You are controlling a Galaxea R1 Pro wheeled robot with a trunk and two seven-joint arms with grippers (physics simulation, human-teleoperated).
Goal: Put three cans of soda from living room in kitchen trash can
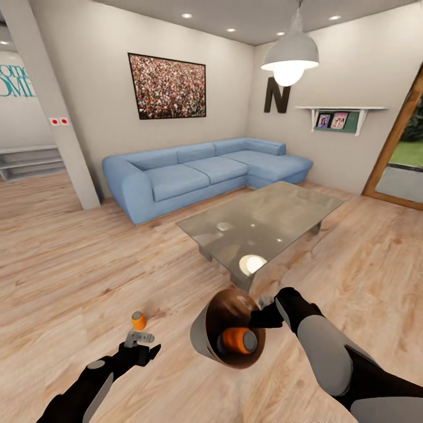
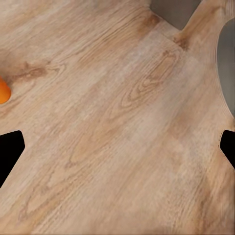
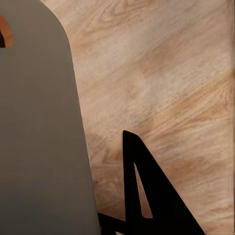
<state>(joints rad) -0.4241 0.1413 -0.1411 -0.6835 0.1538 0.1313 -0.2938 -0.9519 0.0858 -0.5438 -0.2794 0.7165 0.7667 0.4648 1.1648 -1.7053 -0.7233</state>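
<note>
Right gripper [image 1: 258, 318]: we recorded its jaws clamped on the rim of the tash can [image 1: 205, 336], with the black wrist and grey forearm reaching in from the lower right of the head view, bent at the elbow. In the right wrist view one dark triangular finger [image 3: 142, 191] lay just beside the can's smooth grey outer wall [image 3: 39, 137].

Tash can: we found it held off the floor and tilted, mouth turned toward the camera, with a thin grey shell and a glossy wood-brown interior. One orange can of soda [image 1: 238, 341] with a grey top lay on its side inside it.

Left gripper [image 1: 141, 346]: we saw its jaws spread wide and empty, the black arm stretched forward and low over the floor [image 1: 70, 264]. In the left wrist view both dark fingertips [image 2: 10, 152] sat at opposite edges of the frame with bare planks between them.

Second orange can of soda [image 1: 138, 320]: it stood upright on the floor, just ahead of the left gripper and apart from it; an orange sliver [image 2: 3, 91] showed at the edge of the left wrist view.

Surroundings: we noted light wood planks with open floor to the left, a glass tabletop [image 1: 264, 217] on grey legs close beyond the tash can, a long blue corner sofa [image 1: 200, 170] along the wall, and a white pendant lamp [image 1: 290, 56].
</note>
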